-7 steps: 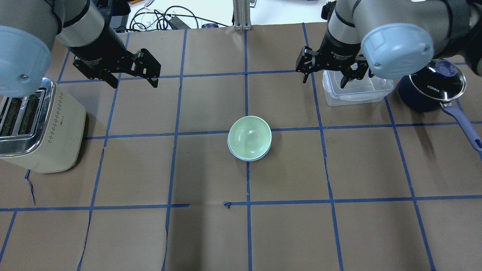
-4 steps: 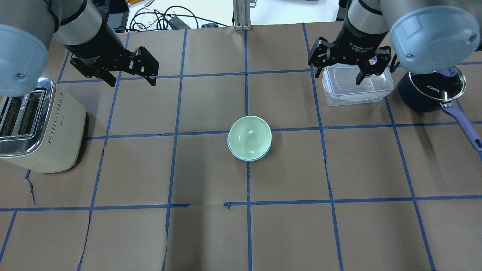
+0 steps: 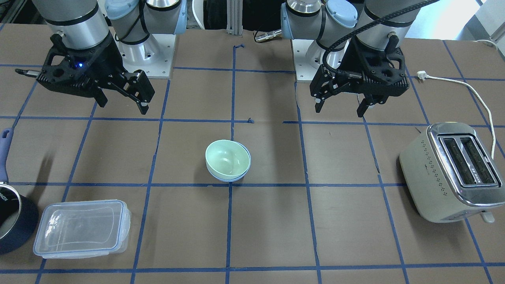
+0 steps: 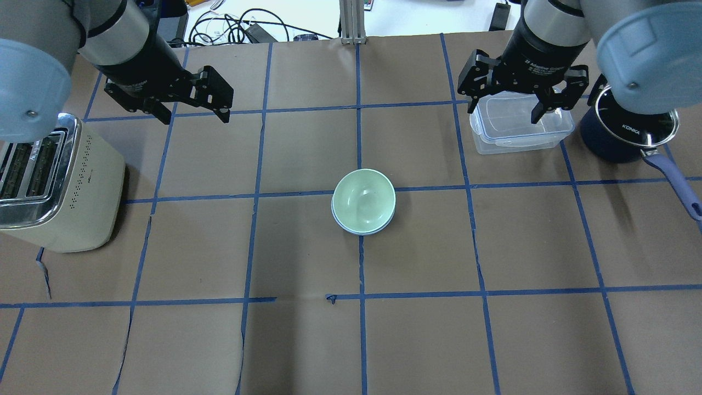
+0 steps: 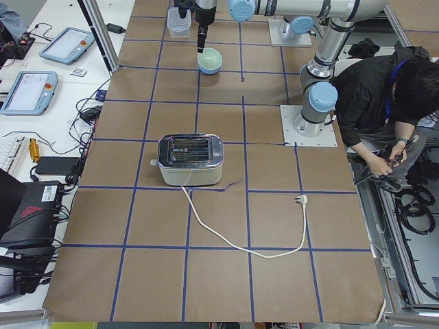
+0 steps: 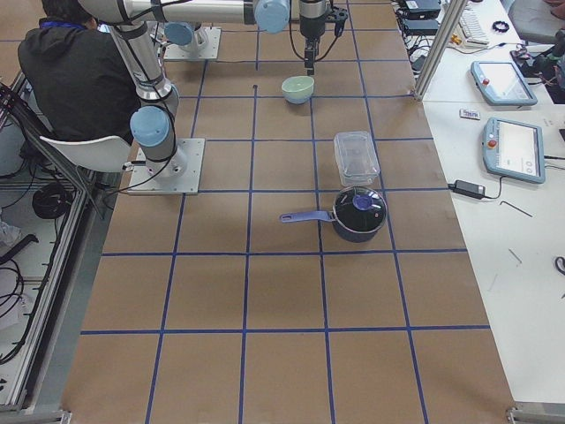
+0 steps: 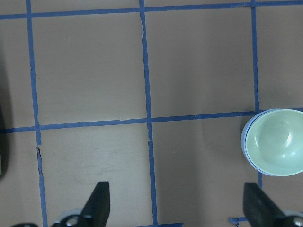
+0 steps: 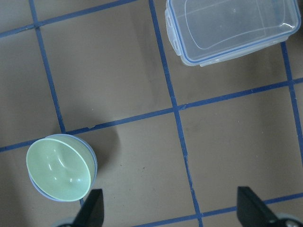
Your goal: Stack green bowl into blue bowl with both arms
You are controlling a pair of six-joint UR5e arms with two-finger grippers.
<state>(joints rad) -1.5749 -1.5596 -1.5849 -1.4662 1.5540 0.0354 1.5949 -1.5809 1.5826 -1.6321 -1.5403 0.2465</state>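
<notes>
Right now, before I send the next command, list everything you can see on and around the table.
green bowl: 1, pale mint green, table centre, nested inside the blue bowl
blue bowl: 1, pale blue, table centre, under the green one
toaster: 1, cream and chrome, robot's left side
power cord: 1, white, unplugged, by the toaster
clear container: 1, transparent, blue-trimmed, robot's right side
saucepan: 1, dark blue, lidded, beside the container
table: 1, brown with blue tape grid
operator: 1, dark top, seated behind the robot
left gripper: 1, black, open, raised
right gripper: 1, black, open, raised
</notes>
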